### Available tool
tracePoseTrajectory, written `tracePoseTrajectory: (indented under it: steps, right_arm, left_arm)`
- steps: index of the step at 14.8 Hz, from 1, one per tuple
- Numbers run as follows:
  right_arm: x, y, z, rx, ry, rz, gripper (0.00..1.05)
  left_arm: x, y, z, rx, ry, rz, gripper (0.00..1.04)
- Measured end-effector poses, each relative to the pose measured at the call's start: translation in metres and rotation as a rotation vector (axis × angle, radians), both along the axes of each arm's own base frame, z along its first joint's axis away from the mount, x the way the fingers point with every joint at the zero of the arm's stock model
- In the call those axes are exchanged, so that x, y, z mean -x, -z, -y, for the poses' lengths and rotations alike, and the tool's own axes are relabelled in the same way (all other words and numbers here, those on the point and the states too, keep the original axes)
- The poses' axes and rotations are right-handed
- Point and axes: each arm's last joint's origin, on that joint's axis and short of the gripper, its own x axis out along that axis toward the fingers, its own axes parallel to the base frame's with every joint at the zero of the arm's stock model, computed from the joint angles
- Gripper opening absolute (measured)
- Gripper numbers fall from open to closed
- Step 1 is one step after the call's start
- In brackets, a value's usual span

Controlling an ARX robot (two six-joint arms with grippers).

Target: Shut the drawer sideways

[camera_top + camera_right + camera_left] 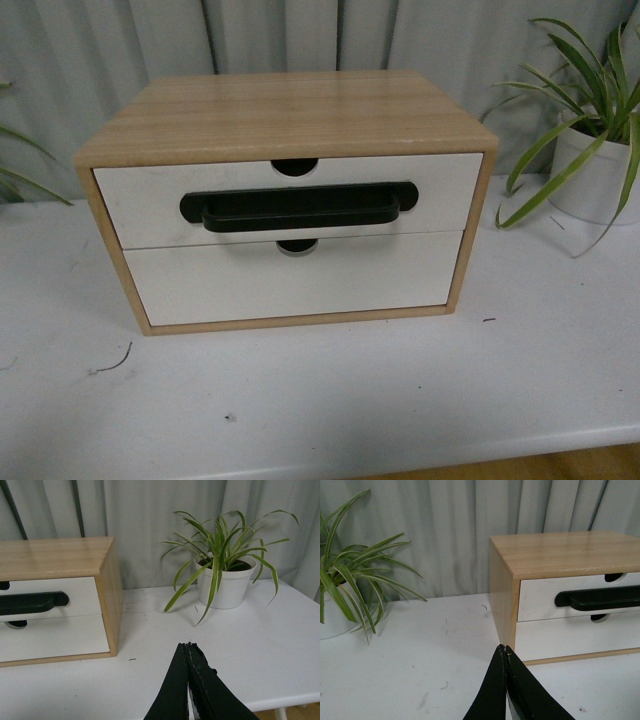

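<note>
A wooden cabinet (280,110) stands on the white table (330,400). Its upper drawer (440,195) has a white front, a wide black bar handle (298,208) and a half-round notch in its top edge. It sits above the plain lower drawer front (300,285). Neither gripper shows in the front view. My left gripper (505,647) is shut and empty, off the cabinet's left front corner, with the drawer (540,597) beyond it. My right gripper (187,644) is shut and empty, over the table to the right of the cabinet (55,555) and drawer (75,592).
A potted plant in a white pot (600,170) stands right of the cabinet and also shows in the right wrist view (227,585). Another plant (350,580) stands to the left. Grey curtains hang behind. The table's front edge (560,440) is close.
</note>
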Motion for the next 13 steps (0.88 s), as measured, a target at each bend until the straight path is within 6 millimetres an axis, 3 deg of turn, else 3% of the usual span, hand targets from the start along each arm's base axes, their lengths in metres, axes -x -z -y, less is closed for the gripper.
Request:
tracePoseTrajectory:
  steps: [2, 7, 9, 10, 13]
  right_arm:
    - [0.0000, 0.0000, 0.0000, 0.001, 0.000, 0.000, 0.03]
    - [0.0000, 0.0000, 0.0000, 0.000, 0.000, 0.000, 0.64]
    - [0.0000, 0.0000, 0.0000, 0.000, 0.000, 0.000, 0.93]
    - [0.0000, 0.0000, 0.0000, 0.000, 0.000, 0.000, 1.00]
    - [0.0000, 0.0000, 0.0000, 0.000, 0.000, 0.000, 0.98]
  left_arm:
    - [0.0000, 0.0000, 0.0000, 0.001, 0.000, 0.000, 0.02]
    - [0.0000, 0.0000, 0.0000, 0.000, 0.000, 0.000, 0.63]
    - [0.0000, 0.0000, 0.0000, 0.000, 0.000, 0.000, 0.91]
    - [0.0000, 0.0000, 0.0000, -0.001, 0.000, 0.000, 1.00]
    - [0.0000, 0.0000, 0.0000, 0.000, 0.000, 0.000, 0.98]
